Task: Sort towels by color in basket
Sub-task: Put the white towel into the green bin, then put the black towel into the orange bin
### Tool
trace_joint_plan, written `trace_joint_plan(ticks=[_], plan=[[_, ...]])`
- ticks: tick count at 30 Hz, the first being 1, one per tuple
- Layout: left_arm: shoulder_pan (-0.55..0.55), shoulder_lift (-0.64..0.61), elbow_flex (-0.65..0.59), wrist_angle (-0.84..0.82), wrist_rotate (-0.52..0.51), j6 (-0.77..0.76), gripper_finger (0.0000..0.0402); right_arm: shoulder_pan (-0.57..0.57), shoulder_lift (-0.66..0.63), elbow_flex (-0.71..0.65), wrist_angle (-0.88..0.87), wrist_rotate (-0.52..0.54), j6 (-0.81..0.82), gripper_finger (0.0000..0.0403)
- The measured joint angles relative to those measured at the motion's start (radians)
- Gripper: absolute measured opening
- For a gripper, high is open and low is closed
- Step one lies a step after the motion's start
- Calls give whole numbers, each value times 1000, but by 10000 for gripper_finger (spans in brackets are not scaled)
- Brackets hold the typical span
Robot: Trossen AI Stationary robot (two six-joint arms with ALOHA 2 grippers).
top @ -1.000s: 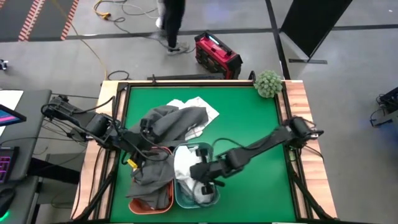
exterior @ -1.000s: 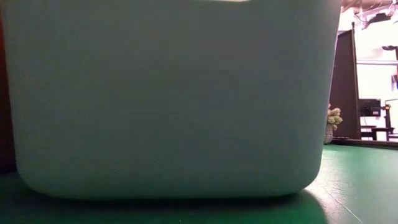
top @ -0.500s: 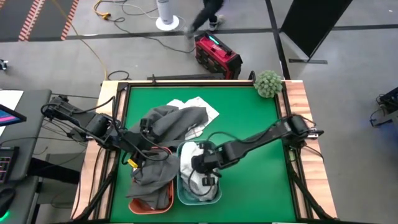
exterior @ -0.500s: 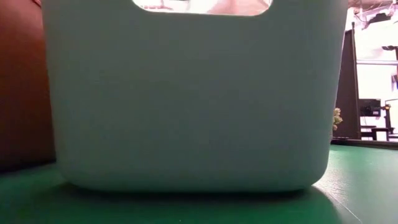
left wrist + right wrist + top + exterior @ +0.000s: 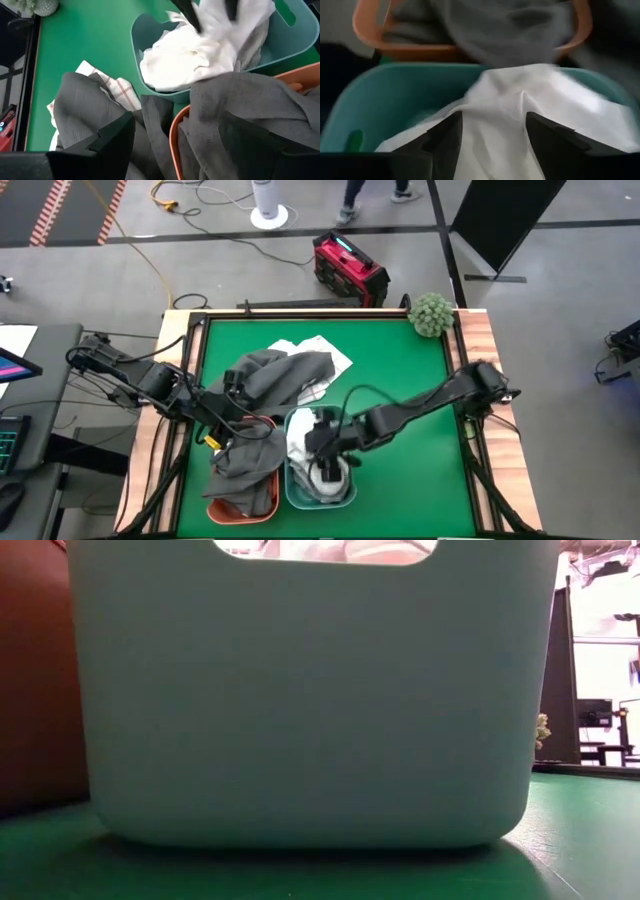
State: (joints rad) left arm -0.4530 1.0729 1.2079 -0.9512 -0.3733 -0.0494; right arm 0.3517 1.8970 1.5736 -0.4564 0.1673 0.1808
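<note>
White towel (image 5: 300, 442) fills teal basket (image 5: 292, 492); right pincer (image 5: 328, 463) wide above it, left pincer (image 5: 243, 430) wide over grey towels (image 5: 245, 465) at orange basket (image 5: 225, 510) rim.

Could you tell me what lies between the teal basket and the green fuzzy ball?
High view: between the teal basket and the green fuzzy ball there is only bare green table, crossed above by the right arm.
</note>
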Motion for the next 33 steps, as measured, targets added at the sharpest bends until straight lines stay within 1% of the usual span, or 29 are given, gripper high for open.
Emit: trace_joint_plan(ticks=[3,7,10,14,20,22,24,27,29,33], plan=[[0,0,0,-5,0,-1,275,11,90,0,40,0,-29,263],[0,0,0,-7,0,-6,275,-3,191,0,-6,-7,5,260],[0,0,0,-12,0,-11,275,-9,205,4,-54,-9,28,257],[0,0,0,-13,0,-8,275,-12,155,-1,-90,-9,32,255],[0,0,0,-12,0,-5,275,-11,-21,0,-92,17,55,255],[0,0,0,-16,0,-6,275,-7,-60,0,-96,21,58,255],[0,0,0,-29,0,-13,275,4,-96,-1,-100,57,58,255],[0,0,0,-52,0,-26,275,29,-132,0,-114,161,57,255],[0,0,0,-62,1,-32,275,44,-133,0,-151,240,57,255],[0,0,0,-82,-8,-34,275,61,-123,-2,-242,350,83,255]])
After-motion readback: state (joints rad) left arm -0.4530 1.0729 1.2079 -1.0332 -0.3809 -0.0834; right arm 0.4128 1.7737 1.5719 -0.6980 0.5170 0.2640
